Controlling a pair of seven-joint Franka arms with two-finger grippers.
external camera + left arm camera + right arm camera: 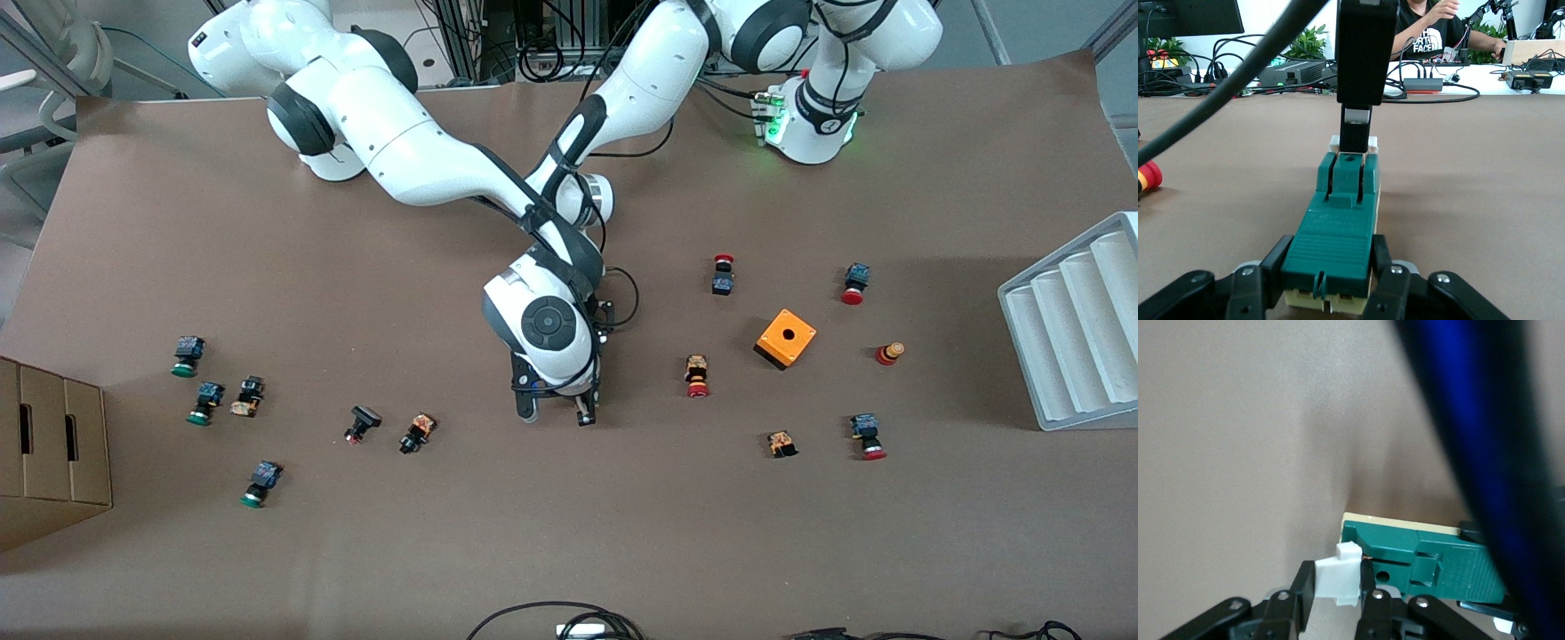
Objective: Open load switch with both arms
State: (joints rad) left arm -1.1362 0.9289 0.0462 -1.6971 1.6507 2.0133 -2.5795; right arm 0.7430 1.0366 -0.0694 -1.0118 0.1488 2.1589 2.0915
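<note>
Lying flat, load switch [1335, 227] points its tab [1338, 577] end at right pincer [1335, 603].

A high camera across the surface [569, 533] faces my two bases and looks down over everything. The camera on my left wrist sits low, looking level along the load switch [1338, 227] from very close. My right wrist camera looks down on that same load switch, equally near. All three cover mid-surface.
</note>
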